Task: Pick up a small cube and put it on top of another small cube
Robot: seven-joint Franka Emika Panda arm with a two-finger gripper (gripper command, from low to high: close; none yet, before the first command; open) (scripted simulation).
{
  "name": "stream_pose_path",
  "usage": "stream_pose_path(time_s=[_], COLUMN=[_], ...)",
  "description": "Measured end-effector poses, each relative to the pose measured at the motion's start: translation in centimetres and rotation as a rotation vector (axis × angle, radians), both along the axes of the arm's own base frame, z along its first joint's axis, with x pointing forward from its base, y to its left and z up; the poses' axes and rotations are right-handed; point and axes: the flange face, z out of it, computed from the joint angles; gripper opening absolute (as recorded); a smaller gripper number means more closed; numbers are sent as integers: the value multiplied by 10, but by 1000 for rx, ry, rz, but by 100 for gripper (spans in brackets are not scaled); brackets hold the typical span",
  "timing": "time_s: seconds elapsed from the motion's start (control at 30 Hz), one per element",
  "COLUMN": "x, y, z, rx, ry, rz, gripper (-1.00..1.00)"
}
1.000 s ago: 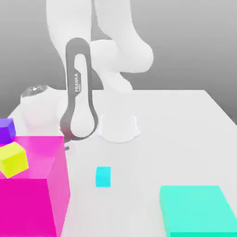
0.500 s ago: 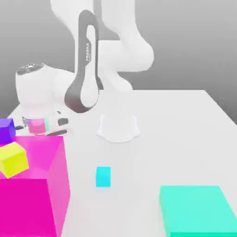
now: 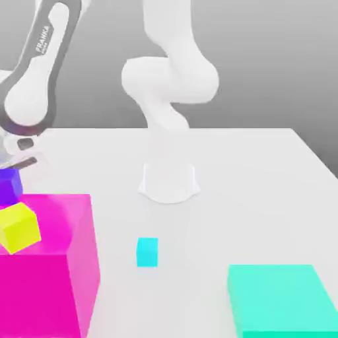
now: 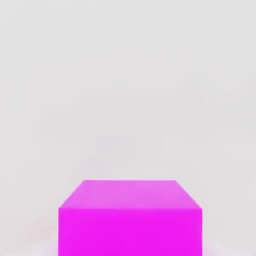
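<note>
With its jaws clamped on the small magenta cube [image 4: 130, 220], the gripper [image 3: 16, 153] at the exterior view's left edge should carry it level, then lower it squarely onto the small cyan cube [image 3: 147, 252] at lower centre.

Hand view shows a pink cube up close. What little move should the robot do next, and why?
Probably swing the tool toward the exterior view's right, over the small cyan cube. The tool is shut, apparently on the magenta cube, at the exterior view's left edge, while the cyan cube sits alone on the table, well apart from it.
</note>
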Motion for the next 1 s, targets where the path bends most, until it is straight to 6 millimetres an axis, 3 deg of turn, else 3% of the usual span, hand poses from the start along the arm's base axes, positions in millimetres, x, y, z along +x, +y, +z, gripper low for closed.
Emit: stream_pose_path(time_s=[0.23, 0.33, 0.5, 0.7, 0.8, 0.83, 1.0], x=[47, 68, 135, 193, 196, 194, 192], y=[-29, -31, 37, 137, 140, 138, 132], z=[74, 109, 149, 192, 159, 145, 145], rx=[61, 72, -15, -209, -241, -243, -243], ry=[-165, -229, -141, -39, -28, -27, -25], rz=[322, 469, 634, 767, 761, 756, 744], gripper=[-100, -100, -100, -100, -100, 100, 100])
